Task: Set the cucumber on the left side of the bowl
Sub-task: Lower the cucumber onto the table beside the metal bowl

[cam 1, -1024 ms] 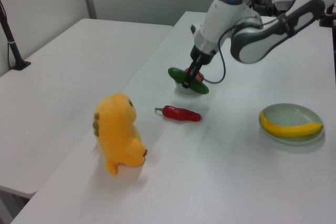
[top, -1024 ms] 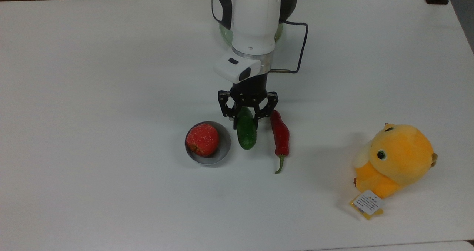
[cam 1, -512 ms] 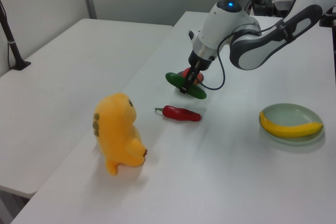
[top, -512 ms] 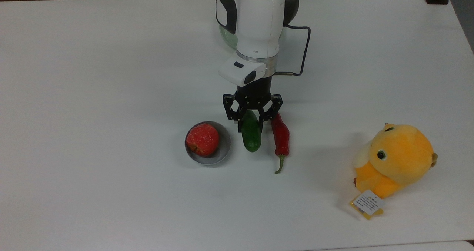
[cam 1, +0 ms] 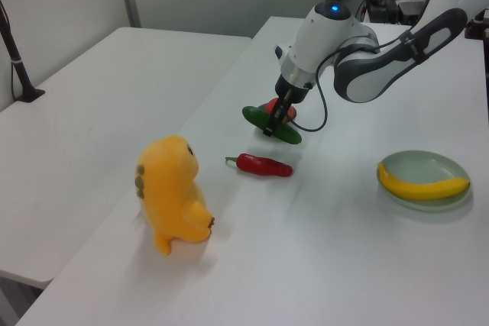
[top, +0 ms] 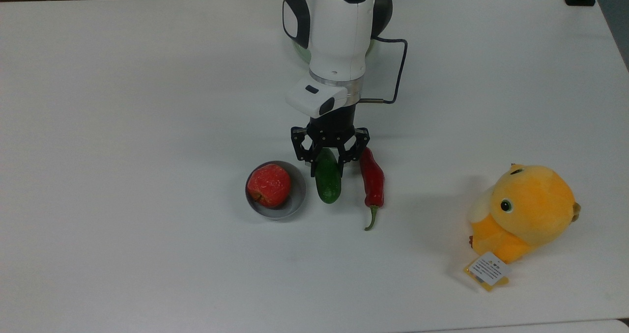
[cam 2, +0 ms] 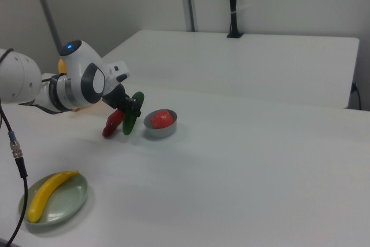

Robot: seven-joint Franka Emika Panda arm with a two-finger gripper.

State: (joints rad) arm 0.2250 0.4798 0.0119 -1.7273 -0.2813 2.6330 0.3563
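Arm angled down, end effector (top: 328,162) clamping cucumber (top: 328,181), beside bowl (top: 298,196)

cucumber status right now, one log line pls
end effector: shut on cucumber | cucumber: lifted, between bowl and red chili in the top view | bowl: holds red apple

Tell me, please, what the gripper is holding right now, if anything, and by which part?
The gripper is shut on the cucumber, pinching it around the middle; the ends stick out on both sides of the fingers.
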